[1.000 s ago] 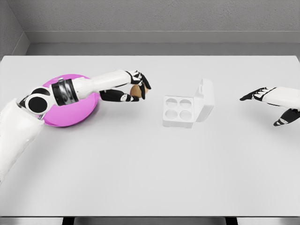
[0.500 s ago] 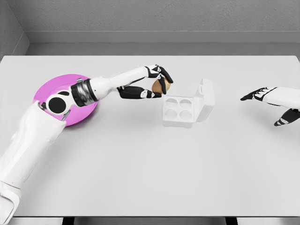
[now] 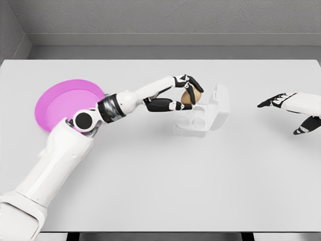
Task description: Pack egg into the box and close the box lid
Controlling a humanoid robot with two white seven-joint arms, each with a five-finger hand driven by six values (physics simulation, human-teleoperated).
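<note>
A brown egg (image 3: pixel 191 97) is held in my left hand (image 3: pixel 187 95), whose fingers are curled around it just above the far cells of the white egg box (image 3: pixel 194 123). The box sits near the table's middle with its lid (image 3: pixel 220 106) standing open on the right side. Its near cells show as round hollows with nothing in them. My right hand (image 3: pixel 291 111) hovers at the right edge with fingers spread and nothing in it, well apart from the box.
A round pink plate (image 3: pixel 62 102) lies on the white table (image 3: pixel 160 191) at the left, behind my left arm. A grey wall runs along the table's far edge.
My left hand has carried the egg to the right, from beside the pink plate to above the box. The right hand has stayed where it was.
</note>
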